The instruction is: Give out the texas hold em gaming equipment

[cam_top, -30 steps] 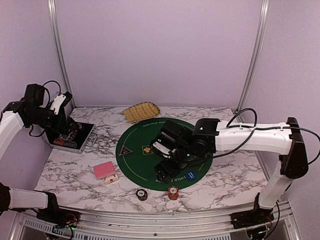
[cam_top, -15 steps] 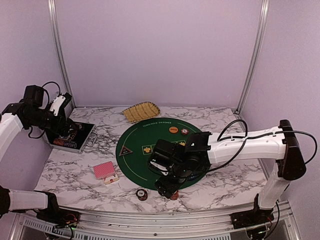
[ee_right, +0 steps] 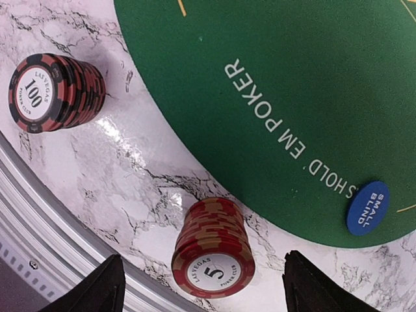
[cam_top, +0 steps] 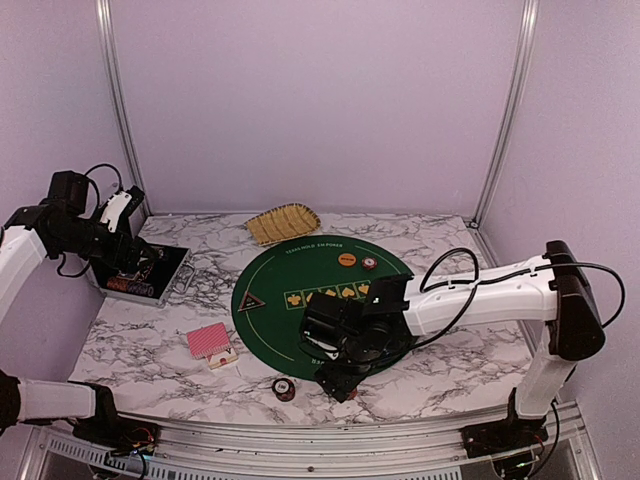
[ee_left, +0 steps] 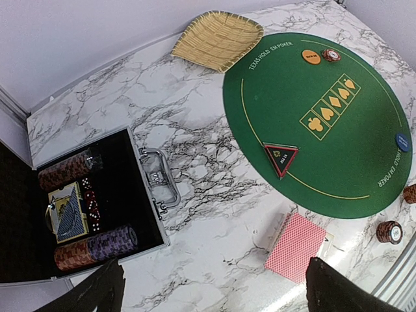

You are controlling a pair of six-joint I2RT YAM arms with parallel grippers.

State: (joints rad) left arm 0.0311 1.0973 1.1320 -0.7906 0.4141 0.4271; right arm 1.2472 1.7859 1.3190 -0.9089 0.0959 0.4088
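Observation:
A red stack of poker chips [ee_right: 213,257] stands on the marble just off the green mat [cam_top: 300,325], between the fingers of my right gripper [ee_right: 205,276]. That gripper is open and touches nothing. A dark stack [ee_right: 55,91] stands to its left, also visible from above as the dark stack [cam_top: 284,388]. The blue button [ee_right: 367,208] lies on the mat's edge. Red-backed cards [cam_top: 209,342], a black triangular button [cam_top: 250,300], an orange button [cam_top: 347,259] and one chip [cam_top: 369,264] also show. My left gripper [cam_top: 125,215] hangs open and empty above the case.
An open silver metal case [ee_left: 148,224] with more chips and cards sits at the left. A yellow woven basket [cam_top: 283,222] stands at the back. The table's metal front rail [ee_right: 39,214] runs close to both chip stacks.
My right arm has swung from over the mat toward the near edge and come down around the red chip stack, its jaws narrowing a little. The left arm has not moved.

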